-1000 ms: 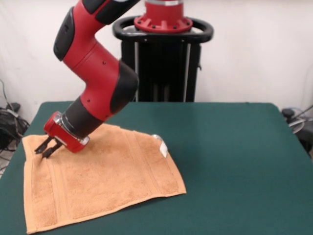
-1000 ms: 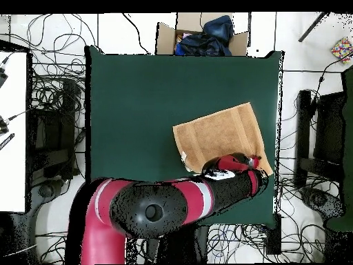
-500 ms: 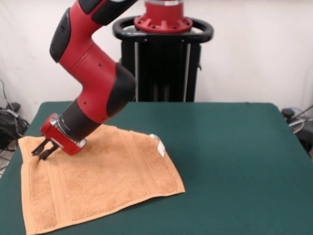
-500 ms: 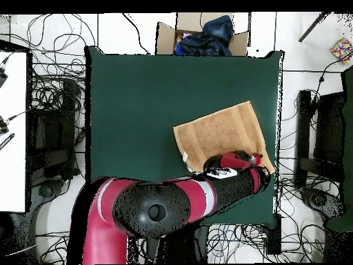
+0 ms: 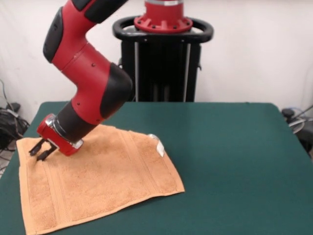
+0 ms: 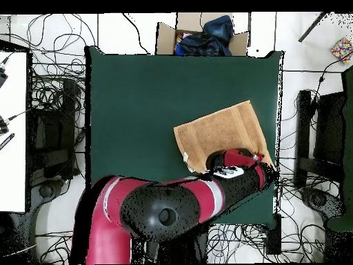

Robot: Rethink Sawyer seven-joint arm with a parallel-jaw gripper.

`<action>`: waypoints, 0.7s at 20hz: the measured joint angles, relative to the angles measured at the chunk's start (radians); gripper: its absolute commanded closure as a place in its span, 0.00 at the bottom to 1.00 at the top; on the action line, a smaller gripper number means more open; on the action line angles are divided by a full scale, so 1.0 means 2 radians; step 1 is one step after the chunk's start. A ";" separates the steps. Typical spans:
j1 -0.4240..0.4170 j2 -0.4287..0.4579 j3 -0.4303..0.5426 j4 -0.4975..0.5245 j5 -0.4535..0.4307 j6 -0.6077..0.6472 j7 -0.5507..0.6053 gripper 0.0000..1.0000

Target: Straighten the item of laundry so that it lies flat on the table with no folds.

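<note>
The orange-tan towel point(image 5: 100, 181) lies spread on the green table point(image 5: 234, 156) at the front left, with its white tag point(image 5: 159, 147) at the far right corner, which curls up slightly. My gripper point(image 5: 39, 151) is tilted down at the towel's far left corner, slightly open at the cloth there. Seen from overhead, the towel point(image 6: 220, 134) lies by the table's point(image 6: 138, 103) right edge, and the gripper point(image 6: 260, 160) and arm hide part of the cloth.
The towel's left side lies close to the table's left edge in the front view. A cardboard box point(image 6: 200, 34) with dark clothes stands beyond the table's top edge overhead. Cables cover the floor around the table.
The gripper has moved left toward the table edge, dragging the towel's far left corner with it. The whole towel has shifted slightly left.
</note>
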 measured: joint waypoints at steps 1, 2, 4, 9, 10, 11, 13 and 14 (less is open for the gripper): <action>-0.008 -0.010 0.010 -0.001 -0.008 0.007 0.000 0.00; -0.020 -0.024 0.024 -0.002 -0.020 0.016 0.000 0.00; -0.038 -0.043 0.045 -0.004 -0.036 0.031 0.000 0.00; -0.104 -0.107 0.124 -0.005 -0.095 0.075 0.000 0.00; -0.108 -0.111 0.129 -0.004 -0.099 0.078 0.000 0.00; -0.121 -0.121 0.145 -0.004 -0.114 0.086 0.000 0.00; -0.134 -0.133 0.162 -0.005 -0.135 0.093 0.000 0.00; -0.138 -0.136 0.168 -0.005 -0.144 0.094 0.000 0.00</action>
